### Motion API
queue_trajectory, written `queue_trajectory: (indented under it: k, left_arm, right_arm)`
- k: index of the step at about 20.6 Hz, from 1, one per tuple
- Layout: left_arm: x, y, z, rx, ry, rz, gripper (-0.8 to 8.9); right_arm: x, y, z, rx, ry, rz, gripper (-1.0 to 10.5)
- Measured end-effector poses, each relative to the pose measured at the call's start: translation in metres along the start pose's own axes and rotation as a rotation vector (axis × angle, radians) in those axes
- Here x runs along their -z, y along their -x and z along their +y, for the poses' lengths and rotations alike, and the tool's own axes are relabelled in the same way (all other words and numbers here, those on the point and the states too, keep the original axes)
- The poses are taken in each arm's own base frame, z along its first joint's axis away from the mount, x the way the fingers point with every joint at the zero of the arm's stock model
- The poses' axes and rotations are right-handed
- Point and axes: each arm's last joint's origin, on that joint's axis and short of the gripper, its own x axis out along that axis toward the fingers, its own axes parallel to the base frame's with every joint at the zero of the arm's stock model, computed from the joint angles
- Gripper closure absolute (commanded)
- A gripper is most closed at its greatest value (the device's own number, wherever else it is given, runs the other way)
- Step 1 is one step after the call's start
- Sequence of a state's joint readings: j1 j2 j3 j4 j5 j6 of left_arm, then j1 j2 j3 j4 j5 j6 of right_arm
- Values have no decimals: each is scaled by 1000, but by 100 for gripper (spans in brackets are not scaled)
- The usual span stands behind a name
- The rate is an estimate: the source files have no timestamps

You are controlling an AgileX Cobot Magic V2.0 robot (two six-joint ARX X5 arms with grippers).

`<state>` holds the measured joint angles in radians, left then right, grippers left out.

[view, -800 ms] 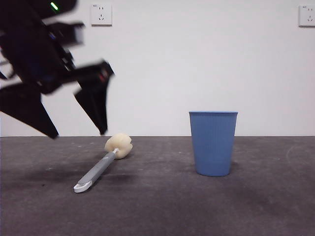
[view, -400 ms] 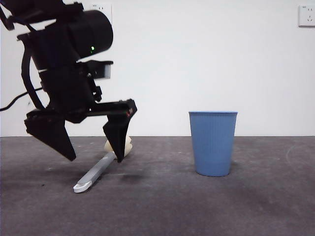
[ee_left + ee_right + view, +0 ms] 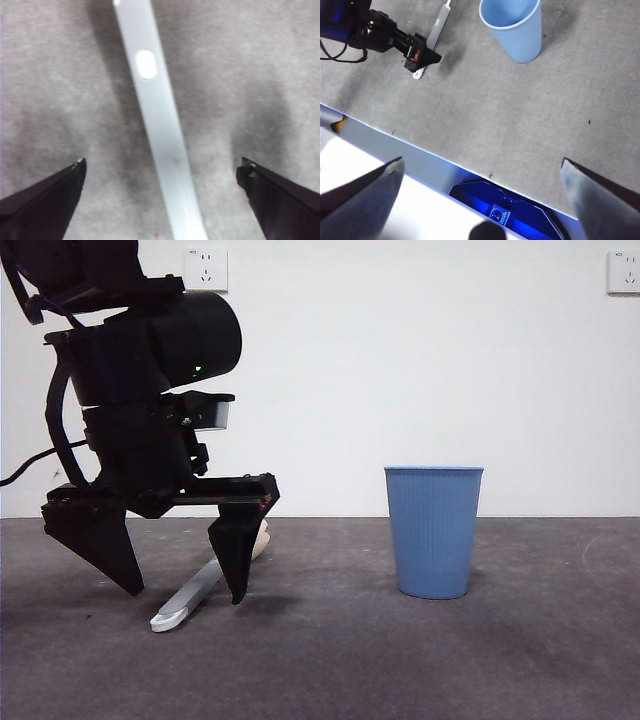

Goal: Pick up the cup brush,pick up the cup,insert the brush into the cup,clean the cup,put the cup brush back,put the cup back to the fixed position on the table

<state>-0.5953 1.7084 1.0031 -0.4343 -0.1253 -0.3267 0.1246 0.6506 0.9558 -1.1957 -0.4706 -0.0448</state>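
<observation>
From the front camera I have the left gripper (image 3: 180, 590) low over the table (image 3: 330, 670), its two black jaws spread wide and holding nothing, tips just above the surface. The brush (image 3: 190, 600) lies flat between them; its grey handle runs away from me at a slant, the white loop end nearest the camera and the pale sponge head mostly hidden behind the far jaw. The blue cup (image 3: 434, 531) stands upright, well apart to the other side.

Through the left wrist camera, the handle (image 3: 159, 115) crosses the gap between the jaws almost squarely, about midway and touching neither one. So I judge the grasp line is right: the long axis lies across the closing direction, and what is left is a short drop and a squeeze.

The right wrist camera looks down from high up. The right gripper (image 3: 482, 175) is open, empty and far from everything; the left one is much nearer the brush (image 3: 438, 25). The cup (image 3: 512, 27) sits with bare table all round it. The table (image 3: 485, 115) is dark grey, matte and faintly scuffed, so a slim handle lying flat on it may be awkward to pinch. A plain white wall with two sockets (image 3: 205, 269) stands behind.
</observation>
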Motion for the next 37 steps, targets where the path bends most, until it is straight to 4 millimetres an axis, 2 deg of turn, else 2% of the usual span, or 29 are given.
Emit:
queue_trajectory:
  k: [5, 10, 13, 19, 22, 26, 31, 34, 37]
  left_arm:
    - [3, 1, -5, 5, -12, 12, 701]
    - [6, 1, -8, 14, -10, 33, 703]
    - [7, 1, -8, 15, 13, 43, 823]
    - [7, 3, -8, 11, 18, 57, 822]
    - [9, 12, -6, 8, -1, 68, 822]
    - [4, 56, -1, 54, -15, -45, 822]
    - [15, 122, 12, 94, -35, -165, 822]
    - [30, 166, 25, 124, -42, -266, 822]
    - [50, 197, 36, 135, -58, -314, 822]
  right_arm:
    - [0, 0, 0, 0, 0, 0, 349]
    - [0, 0, 0, 0, 0, 0, 349]
    - [0, 0, 0, 0, 0, 0, 349]
    - [0, 0, 0, -1, 0, 0, 350]
    - [-2, -2, -1, -6, -13, 7, 349]
    - [-13, -13, -6, -7, -44, 26, 350]
    - [-37, -28, -6, -126, 32, -64, 349]
    - [-43, -53, -7, -135, 83, -110, 349]
    - [-27, -88, -11, -58, 89, -124, 349]
